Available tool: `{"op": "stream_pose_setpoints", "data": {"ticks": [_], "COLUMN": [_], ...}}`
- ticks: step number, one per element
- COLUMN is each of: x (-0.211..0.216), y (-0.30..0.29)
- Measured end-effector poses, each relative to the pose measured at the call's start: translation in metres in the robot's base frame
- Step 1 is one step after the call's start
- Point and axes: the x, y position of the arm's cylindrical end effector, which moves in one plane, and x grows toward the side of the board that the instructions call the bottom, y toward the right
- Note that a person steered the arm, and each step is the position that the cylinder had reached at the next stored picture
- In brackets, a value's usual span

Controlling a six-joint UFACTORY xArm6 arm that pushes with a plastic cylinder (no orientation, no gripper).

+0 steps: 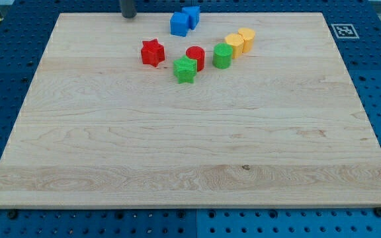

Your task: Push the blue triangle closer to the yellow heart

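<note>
Two blue blocks touch each other near the view's top centre: a larger one (178,24) and a smaller one (192,16) just up and right of it. I cannot tell which is the triangle. Two yellow blocks touch each other to their lower right: one (235,43) and one (247,38). I cannot tell which is the heart. My tip (129,16) is moving at the board's top edge, left of the blue blocks and apart from them.
A red star (153,52), a red round block (195,57), a green star (185,69) and a green round block (222,55) sit in a loose row below the blue blocks. The green round block touches the nearer yellow block. The wooden board (190,158) lies on a blue perforated table.
</note>
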Motion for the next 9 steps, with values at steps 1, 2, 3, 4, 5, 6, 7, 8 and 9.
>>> {"op": "stream_pose_setpoints", "data": {"ticks": [1,2,3,4,5,6,7,8,9], "x": [0.000,0.001,0.001,0.001,0.003,0.016,0.030,0.030,0.047], "y": [0.042,0.096,0.108,0.112,0.139,0.148,0.148,0.165,0.197]}}
